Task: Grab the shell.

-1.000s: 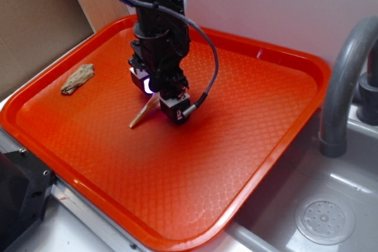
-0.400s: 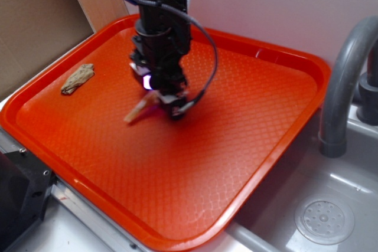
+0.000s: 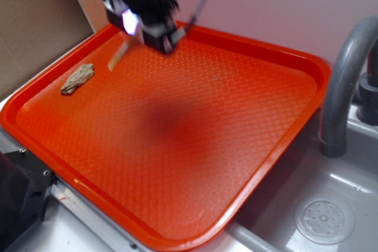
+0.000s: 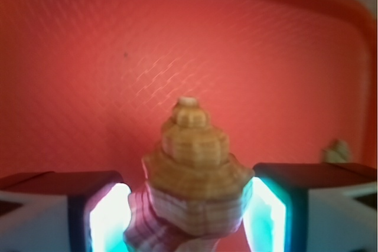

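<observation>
A black robot gripper (image 3: 137, 30), blurred, hangs above the far left part of an orange plastic tray (image 3: 277, 57), toward eleven o'clock from the tray's centre. Its jaws are closed on the shell (image 4: 192, 172), a tan ribbed spiral seashell. In the wrist view the shell's whorled body sits pinched between two glowing pads (image 4: 106, 216), its stepped spire pointing away from the camera. In the exterior view the shell's thin tail (image 3: 120, 55) slants down toward seven o'clock, apparently clear of the tray surface, though blur makes this uncertain. A flat grey-brown bark-like chunk (image 3: 77, 79) lies near the tray's left rim. A grey sink (image 3: 331, 205) with a curved faucet (image 3: 345, 81) sits at three o'clock of the tray.
</observation>
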`<state>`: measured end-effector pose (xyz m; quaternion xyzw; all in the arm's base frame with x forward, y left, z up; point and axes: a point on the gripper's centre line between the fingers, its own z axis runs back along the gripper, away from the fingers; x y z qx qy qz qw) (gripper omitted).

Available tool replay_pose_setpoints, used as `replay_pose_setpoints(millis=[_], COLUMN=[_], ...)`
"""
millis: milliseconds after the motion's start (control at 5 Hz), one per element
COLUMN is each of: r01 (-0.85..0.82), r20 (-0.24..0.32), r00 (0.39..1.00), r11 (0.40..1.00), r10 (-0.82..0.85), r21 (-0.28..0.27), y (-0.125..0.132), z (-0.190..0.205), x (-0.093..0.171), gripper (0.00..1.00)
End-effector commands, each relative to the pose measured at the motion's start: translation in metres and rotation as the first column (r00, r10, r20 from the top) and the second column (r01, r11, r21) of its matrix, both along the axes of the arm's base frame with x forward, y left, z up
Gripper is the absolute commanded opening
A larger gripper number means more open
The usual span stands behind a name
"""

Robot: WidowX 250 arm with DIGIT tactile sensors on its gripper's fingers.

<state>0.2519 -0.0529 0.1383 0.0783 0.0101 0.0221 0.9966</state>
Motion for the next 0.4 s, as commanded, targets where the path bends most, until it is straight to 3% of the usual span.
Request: replay_pose_setpoints(millis=[0, 200], r01=[-0.144, -0.119], r20=[0.154, 0.164], r00=[0.975, 0.977], r11=[0.983, 0.985], r10=[0.161, 0.138], r21=[-0.117, -0.123], y=[0.0360, 0.0370], z=[0.0775, 0.0735], x=[-0.0274, -0.0305], gripper=[0.00, 0.00])
